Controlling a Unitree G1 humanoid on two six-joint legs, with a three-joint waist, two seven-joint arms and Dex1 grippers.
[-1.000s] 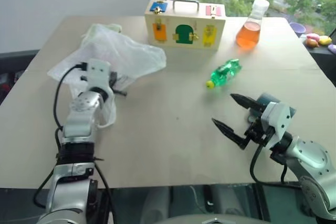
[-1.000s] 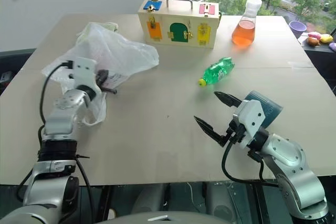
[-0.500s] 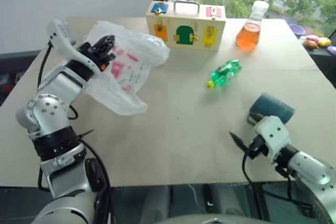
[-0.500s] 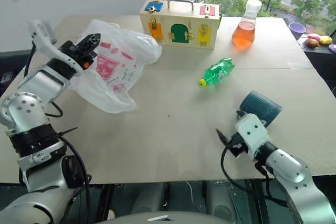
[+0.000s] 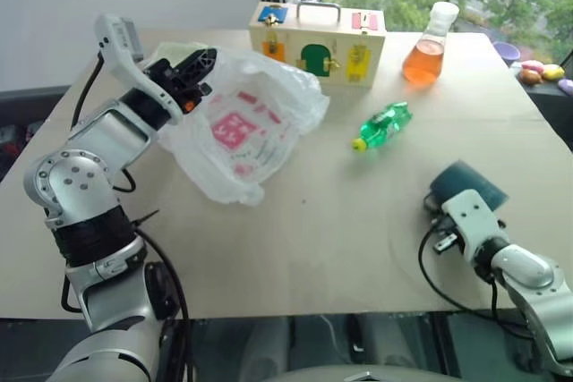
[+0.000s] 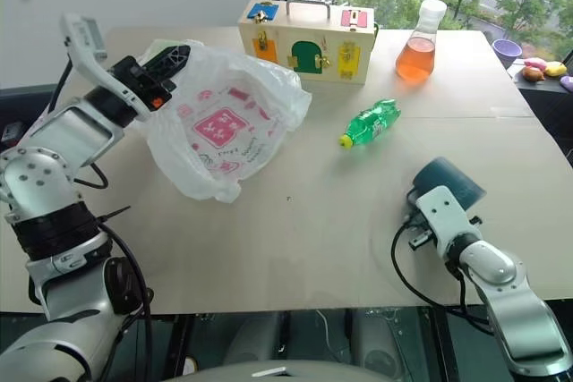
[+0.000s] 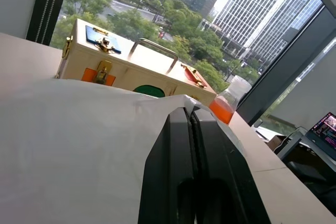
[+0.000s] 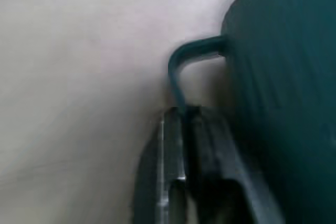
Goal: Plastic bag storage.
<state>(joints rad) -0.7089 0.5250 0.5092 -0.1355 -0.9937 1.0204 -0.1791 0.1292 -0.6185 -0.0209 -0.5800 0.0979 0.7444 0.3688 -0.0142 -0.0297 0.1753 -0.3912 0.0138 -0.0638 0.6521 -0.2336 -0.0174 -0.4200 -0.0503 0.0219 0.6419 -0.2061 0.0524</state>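
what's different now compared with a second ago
The left gripper, shut on the plastic bag, has lifted it off the table and toward the wooden box. The right gripper dropped to the teal mug and closed on its handle. The box, green bottle and flask stayed put.

Plastic bag (image 5: 246,127): thin, crinkly, translucent, glossy. Box (image 5: 316,42): pale wood w/ metal handle. Surface (image 5: 313,230): matt, smooth.
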